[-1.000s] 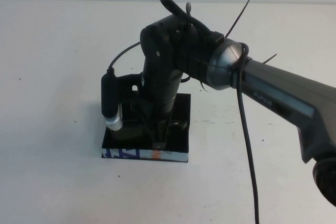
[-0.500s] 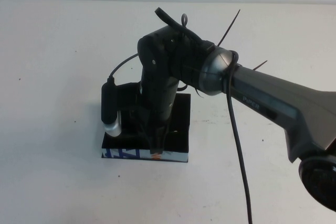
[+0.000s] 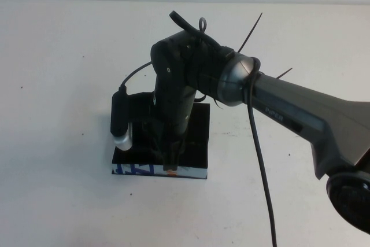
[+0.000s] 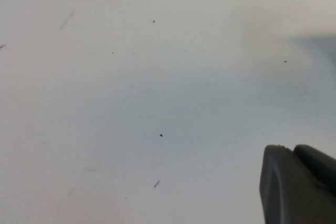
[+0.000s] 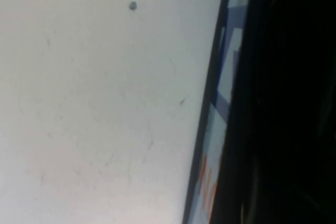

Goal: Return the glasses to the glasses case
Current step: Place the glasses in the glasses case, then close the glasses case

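Note:
The glasses case (image 3: 198,143) is a black box on the white table, with its blue, white and orange front strip (image 3: 136,169) facing me. My right gripper (image 3: 171,160) points straight down into the case, with its tip near the front strip. The arm hides most of the case's inside. The glasses are hidden. In the right wrist view the strip (image 5: 220,103) runs beside the dark inside of the case. My left gripper (image 4: 294,149) shows only in the left wrist view, over bare table, with its fingertips together.
The white table (image 3: 63,85) surrounds the case on all sides. The right arm (image 3: 300,114) reaches in from the right, and a black cable (image 3: 260,166) hangs from it. The right arm's wrist camera (image 3: 121,122) sits just left of the gripper.
The right arm has shifted a little to the left and lowered, bringing its gripper tip closer to the case's front strip. The case has not moved.

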Controlling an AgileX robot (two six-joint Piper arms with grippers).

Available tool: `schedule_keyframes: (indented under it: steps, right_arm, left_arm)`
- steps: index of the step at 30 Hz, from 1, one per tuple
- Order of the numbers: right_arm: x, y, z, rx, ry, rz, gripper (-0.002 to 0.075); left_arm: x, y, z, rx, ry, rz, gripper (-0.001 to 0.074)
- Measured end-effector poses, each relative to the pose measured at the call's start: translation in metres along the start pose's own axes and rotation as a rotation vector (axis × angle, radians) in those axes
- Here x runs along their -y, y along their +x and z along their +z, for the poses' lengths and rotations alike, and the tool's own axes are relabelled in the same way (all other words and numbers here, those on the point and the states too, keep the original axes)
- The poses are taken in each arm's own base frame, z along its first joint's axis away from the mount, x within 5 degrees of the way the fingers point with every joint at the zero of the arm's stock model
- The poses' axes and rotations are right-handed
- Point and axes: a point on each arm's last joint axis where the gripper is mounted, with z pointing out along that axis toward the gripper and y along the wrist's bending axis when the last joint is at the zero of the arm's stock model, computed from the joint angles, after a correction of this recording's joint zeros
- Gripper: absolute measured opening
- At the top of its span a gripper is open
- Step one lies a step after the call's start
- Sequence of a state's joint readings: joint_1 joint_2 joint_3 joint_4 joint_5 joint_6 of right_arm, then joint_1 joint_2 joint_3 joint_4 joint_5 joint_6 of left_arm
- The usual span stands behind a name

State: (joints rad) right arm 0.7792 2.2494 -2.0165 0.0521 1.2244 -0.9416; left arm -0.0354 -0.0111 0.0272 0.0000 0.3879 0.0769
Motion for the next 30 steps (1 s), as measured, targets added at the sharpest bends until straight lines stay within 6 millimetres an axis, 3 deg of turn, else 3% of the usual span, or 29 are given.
schedule_keyframes:
  steps: [3,6,15,20,23,26,30]
  right_arm:
    - [0.0,0.0,0.0,-0.003,0.002,0.012,0.0256]
    - [0.001,0.001,-0.003,-0.01,0.016,0.016,0.0305]
    - [0.001,0.002,-0.027,-0.005,0.072,0.013,0.0322]
    - [0.0,0.005,-0.058,-0.015,0.167,0.126,0.0319]
    - [-0.004,0.008,-0.086,0.019,0.23,0.302,0.0274]
    - [-0.011,0.009,-0.116,0.092,0.257,0.473,0.0143]
    - [-0.013,0.015,-0.135,0.148,0.258,0.611,0.0022]
  left_arm:
    - [0.0,0.0,0.0,0.0,0.0,0.0,-0.0004]
    - [0.0,0.0,0.0,0.0,0.0,0.0,-0.0004]
    - [0.0,0.0,0.0,0.0,0.0,0.0,-0.0004]
    - [0.0,0.0,0.0,0.0,0.0,0.0,-0.0004]
    - [0.0,0.0,0.0,0.0,0.0,0.0,-0.0004]
    - [0.0,0.0,0.0,0.0,0.0,0.0,-0.0004]
    - [0.0,0.0,0.0,0.0,0.0,0.0,-0.0004]
